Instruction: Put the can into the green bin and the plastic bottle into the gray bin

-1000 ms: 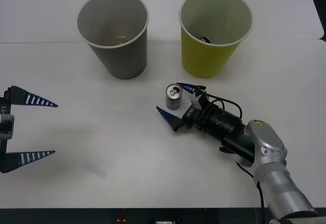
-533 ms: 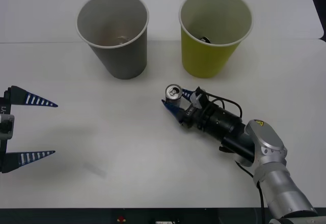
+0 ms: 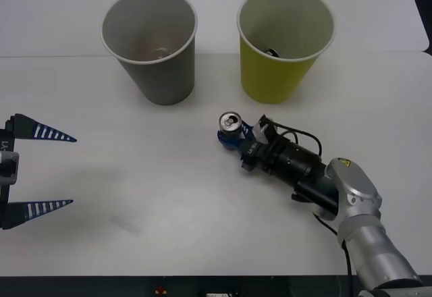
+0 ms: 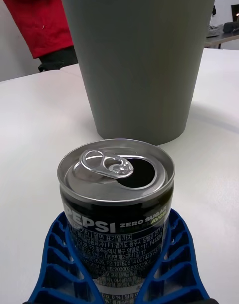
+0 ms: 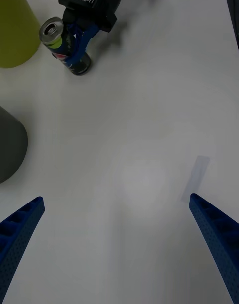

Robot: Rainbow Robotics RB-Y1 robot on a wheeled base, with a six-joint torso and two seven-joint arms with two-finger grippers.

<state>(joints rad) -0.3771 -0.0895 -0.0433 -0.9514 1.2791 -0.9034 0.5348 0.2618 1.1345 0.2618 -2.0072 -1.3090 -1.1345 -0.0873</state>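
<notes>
My right claw [image 3: 233,137] is clenched on the can [image 3: 229,127], frame centre, upright on the counter [image 3: 155,196]. Grasp step; next, lift toward the green bin [image 3: 283,44].

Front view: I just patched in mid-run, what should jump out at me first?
The right gripper is shut on the can, which stands upright on the white table just in front of the green bin. The gray bin stands to the green bin's left. The left gripper waits open at the table's left edge.
</notes>
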